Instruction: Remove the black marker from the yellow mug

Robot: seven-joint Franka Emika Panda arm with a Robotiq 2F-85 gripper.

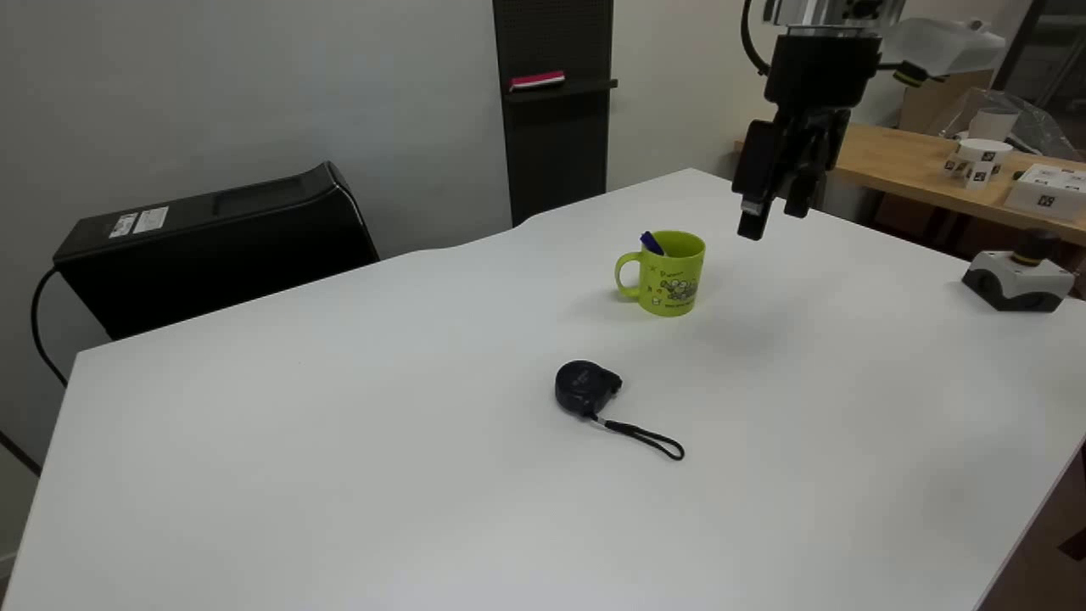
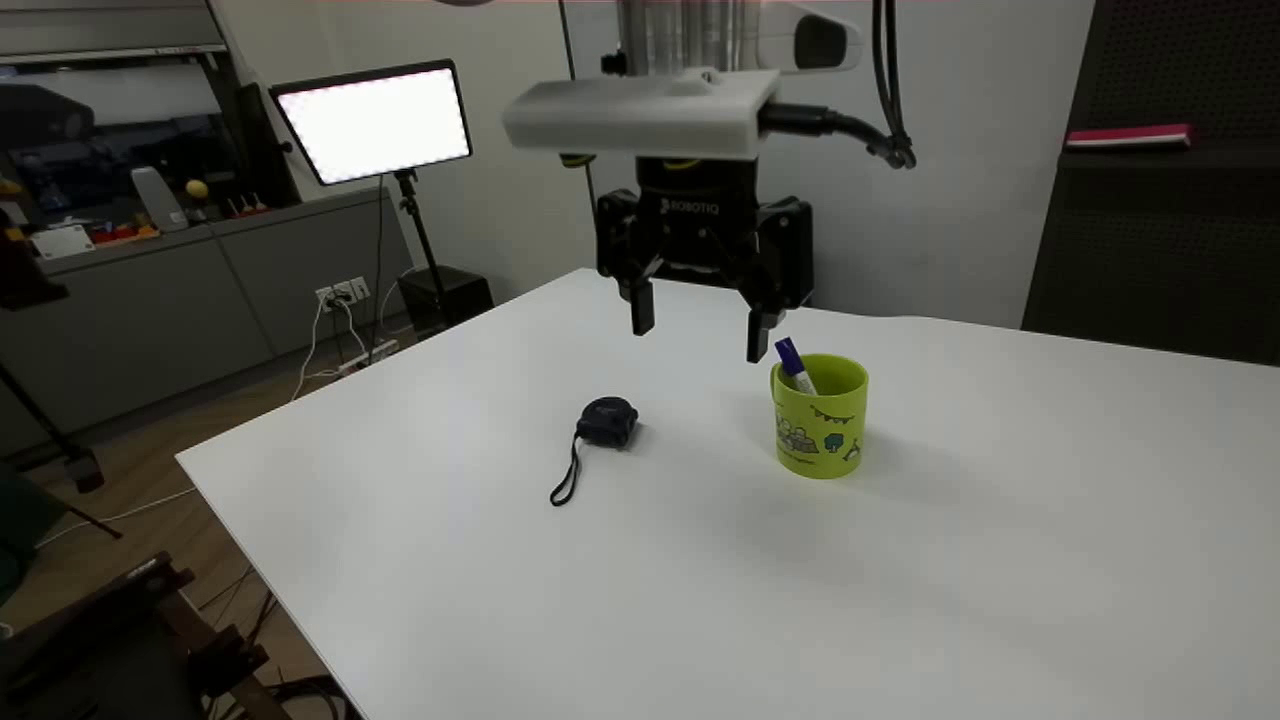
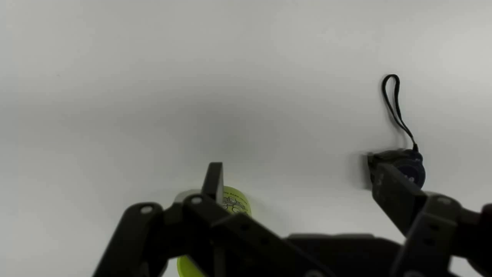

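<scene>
The yellow mug (image 1: 670,293), yellow-green with a loop handle and printed drawings, stands upright on the white table in both exterior views (image 2: 820,435). The black marker (image 1: 652,243) leans inside it. Its dark blue cap end and some white barrel stick out above the rim (image 2: 793,362); the rest is hidden in the mug. My gripper (image 1: 774,219) is open and empty, above the table and beside the mug, touching nothing (image 2: 700,325). In the wrist view the left finger and linkage cover most of the mug (image 3: 237,200); the marker is hidden there. The fingers are wide apart (image 3: 301,179).
A black tape measure (image 1: 584,388) with a cord loop lies on the table near the mug; it also shows in the wrist view (image 3: 413,173), partly behind the right finger. A grey and black button box (image 1: 1018,280) stands at the table's side. A black case (image 1: 221,246) stands beyond the table edge.
</scene>
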